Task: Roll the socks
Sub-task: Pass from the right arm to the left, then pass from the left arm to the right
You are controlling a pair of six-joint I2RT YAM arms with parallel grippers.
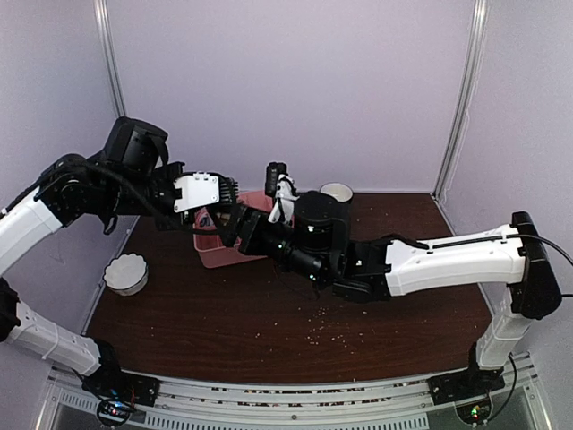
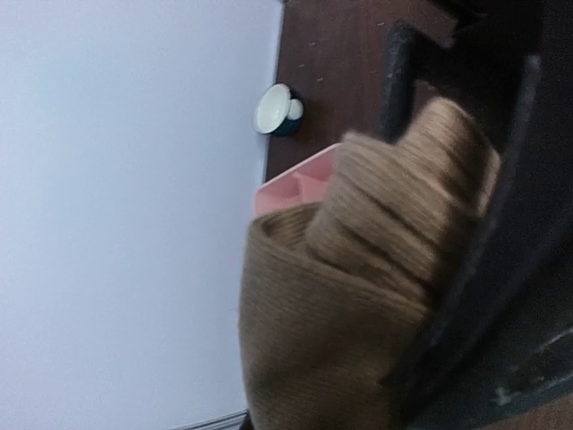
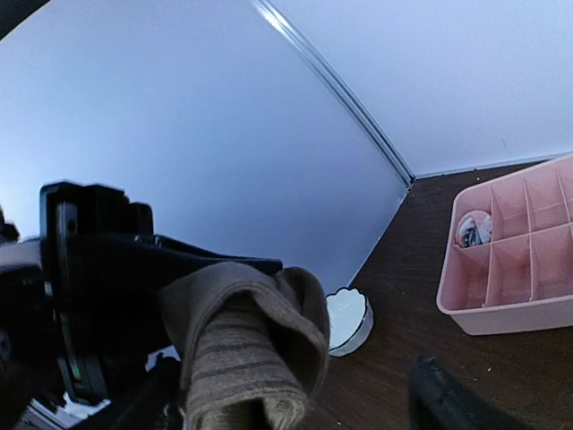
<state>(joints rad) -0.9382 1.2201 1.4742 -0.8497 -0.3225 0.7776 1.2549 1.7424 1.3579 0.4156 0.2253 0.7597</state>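
— Since the scalloped white bowl [image 1: 125,273] at the far left is not touched, what is held just to its right, and why?

— The tan-brown sock [image 2: 385,269] is clamped in the left gripper [image 1: 229,197], whose jaws are drawn tight on the fabric. The sock is seen bundled, with its cuff wrapped around a rolled core. The grip is therefore judged to be placed there so that the roll is stopped from springing loose. The bundle is held in the air, clear of the dark table [image 1: 269,313].

— And how is the sock placed against the right gripper [image 1: 236,226]?

— The right gripper is set close on the other side, but its jaws are spread wide. In the right wrist view one finger [image 3: 445,399] is seen well apart from the bundle, and the other cannot be made out clearly beneath the fabric. As far as can be told, the sock is carried by the left gripper alone.

— Why is that spot chosen?

— The pink compartmented tray [image 3: 501,309] is found beneath and just beyond the two grippers, and the pink-and-teal sock [image 3: 473,229] is seen already rolled inside one of its compartments. The tan bundle is judged to be meant for another compartment. The white cup [image 1: 336,191] farther right is not involved.
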